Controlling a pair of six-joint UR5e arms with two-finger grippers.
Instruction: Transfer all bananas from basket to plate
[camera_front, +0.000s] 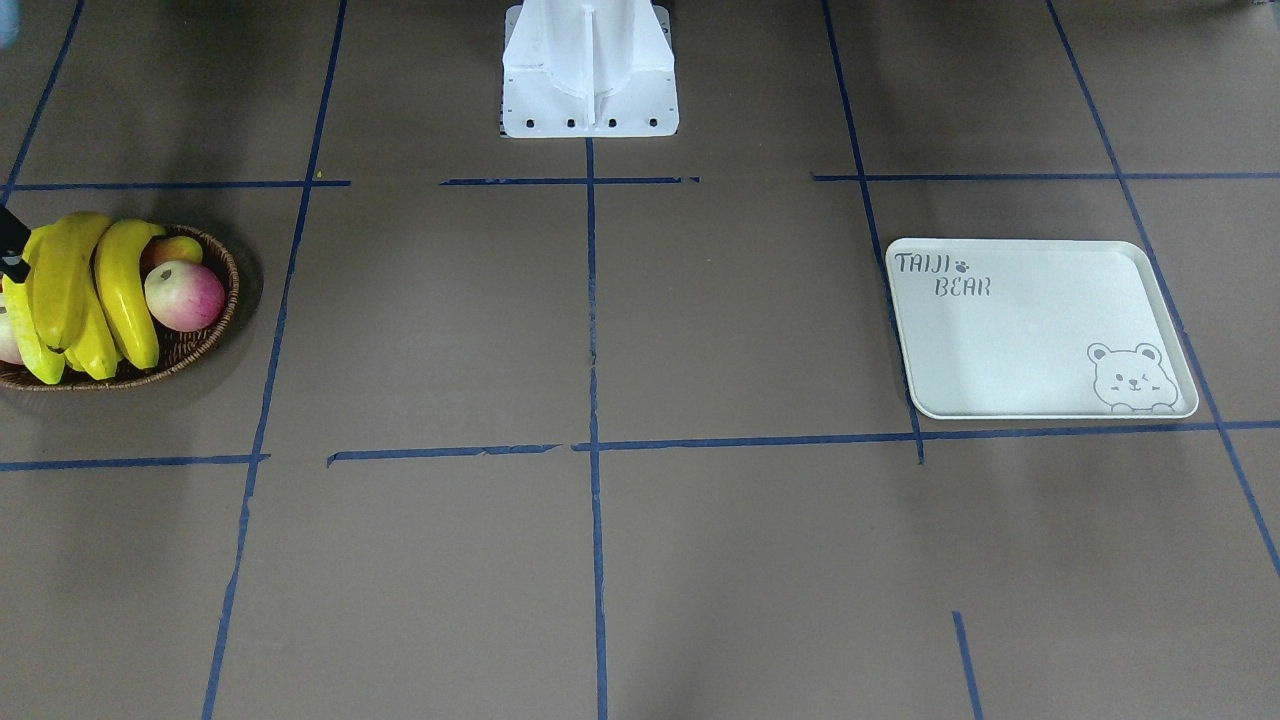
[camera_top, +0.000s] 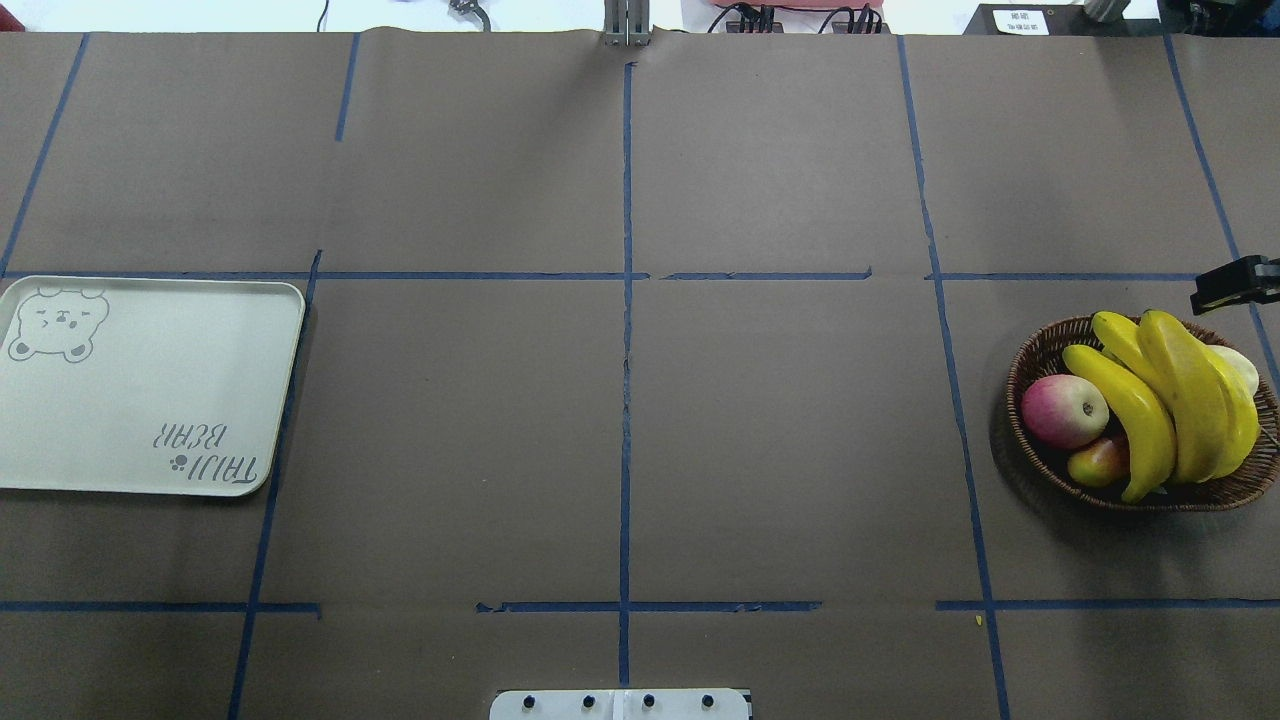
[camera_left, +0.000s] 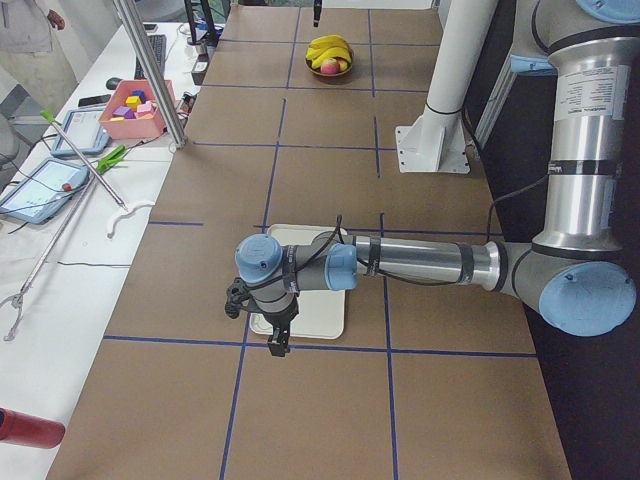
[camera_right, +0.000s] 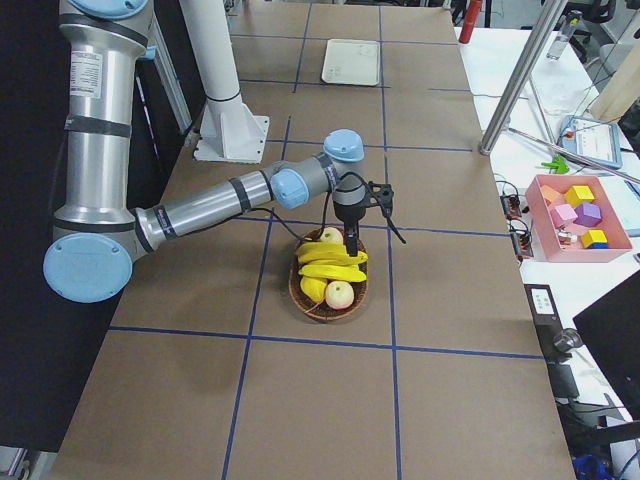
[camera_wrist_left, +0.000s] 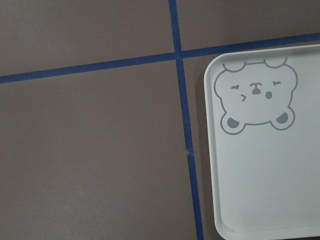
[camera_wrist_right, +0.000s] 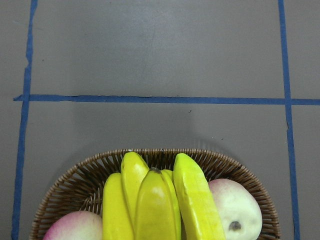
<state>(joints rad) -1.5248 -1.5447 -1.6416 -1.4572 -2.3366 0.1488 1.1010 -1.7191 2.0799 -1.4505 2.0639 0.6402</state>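
Sight of both hands is poor. The right hand (camera_right: 352, 250) shows whole only from the side camera, with just a black sliver poking in at the edge of the overhead and front views, so I cannot tell whether its jaws are spread or closed. The left hand (camera_left: 279, 338) appears only in a side view, small and dark, and its state cannot be told either.

Directly below the right hand sits the shallow round dark brown wicker basket (camera_wrist_right: 80, 182), cut off by the frame edge in three views. The hand does not touch the fruit. In the basket lie the long curved glossy yellow bananas (camera_wrist_right: 155, 205), overlapping so that their lower ends are hidden. Five can be counted from the right wrist camera.

Three round fruits share the basket: a pink-red apple (camera_top: 1065, 410), a smaller red-yellow fruit (camera_top: 1098, 462), and a pale one (camera_top: 1240, 368) beside the bananas.

Under the left hand lies one off-white rectangular plate (camera_top: 150, 400) printed with a grey bear, partly covered by the arm in the side view. It sits well apart from the right hand, across the brown bench (camera_top: 450, 430).
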